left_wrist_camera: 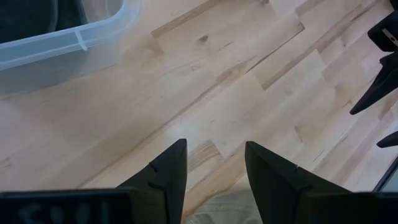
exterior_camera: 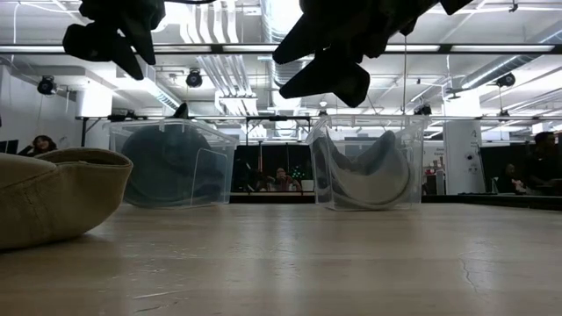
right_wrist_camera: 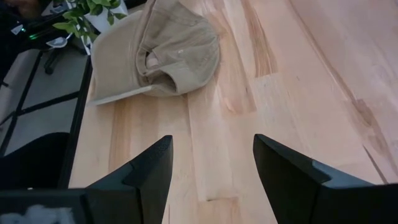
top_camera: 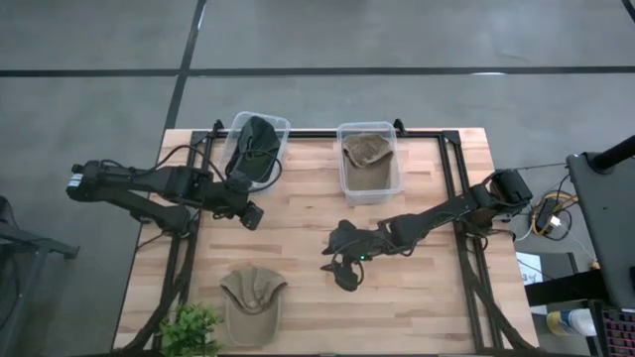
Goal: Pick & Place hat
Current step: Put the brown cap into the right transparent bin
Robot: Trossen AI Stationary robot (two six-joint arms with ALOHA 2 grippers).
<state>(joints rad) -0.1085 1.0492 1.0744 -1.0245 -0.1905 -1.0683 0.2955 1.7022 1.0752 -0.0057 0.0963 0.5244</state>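
Observation:
A tan cap lies on the table near the front left, crown down; it also shows in the right wrist view and at the left of the low view. My right gripper is open and empty above the table's middle, right of the cap. My left gripper is open and empty, held above the table just in front of the left bin. A dark cap lies in the left clear bin. A tan cap lies in the right clear bin.
A small green plant stands at the front left corner, beside the tan cap. The two bins stand along the far edge. Black frame rails run along the table's left and right sides. Bare wood lies between the grippers and at the front right.

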